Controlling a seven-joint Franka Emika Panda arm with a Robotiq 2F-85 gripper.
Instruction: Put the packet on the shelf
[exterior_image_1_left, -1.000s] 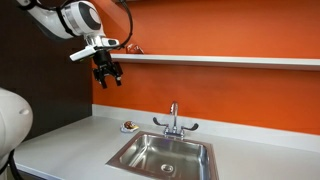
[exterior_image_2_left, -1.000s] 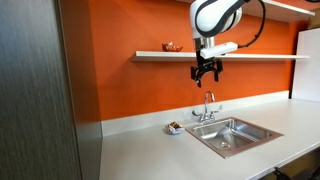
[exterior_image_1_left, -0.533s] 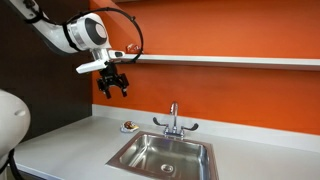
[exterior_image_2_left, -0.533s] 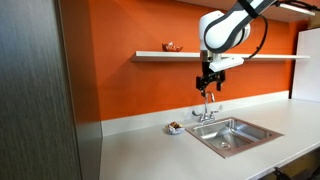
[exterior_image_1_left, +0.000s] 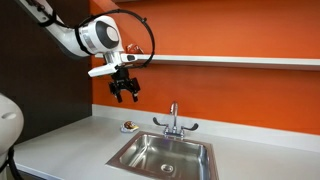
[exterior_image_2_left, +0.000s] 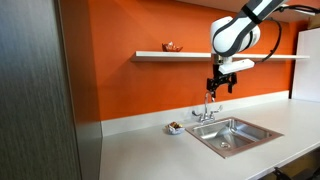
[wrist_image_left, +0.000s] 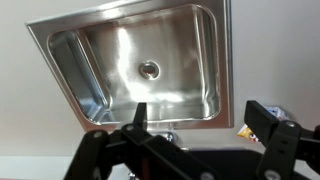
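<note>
The packet (exterior_image_2_left: 172, 46) lies as a small red shape on the shelf (exterior_image_2_left: 200, 56), near its end by the dark panel. In an exterior view the shelf (exterior_image_1_left: 230, 60) runs along the orange wall, and my arm shows beside the spot where the packet lies. My gripper (exterior_image_1_left: 125, 95) is open and empty. It hangs below the shelf and above the counter, close to the sink, as another exterior view (exterior_image_2_left: 219, 88) also shows. In the wrist view the open fingers (wrist_image_left: 200, 125) frame the sink below.
A steel sink (exterior_image_1_left: 165, 155) with a faucet (exterior_image_1_left: 174, 120) is set in the grey countertop (exterior_image_2_left: 130, 150). A small roundish red-and-white object (exterior_image_1_left: 129, 126) sits on the counter beside the faucet and also shows in the wrist view (wrist_image_left: 247, 128). A dark panel (exterior_image_2_left: 40, 100) stands at the counter's end.
My arm has moved along the wall away from the packet's end of the shelf, toward the sink, and a little lower. The gripper stays open and empty. The packet stays on the shelf.
</note>
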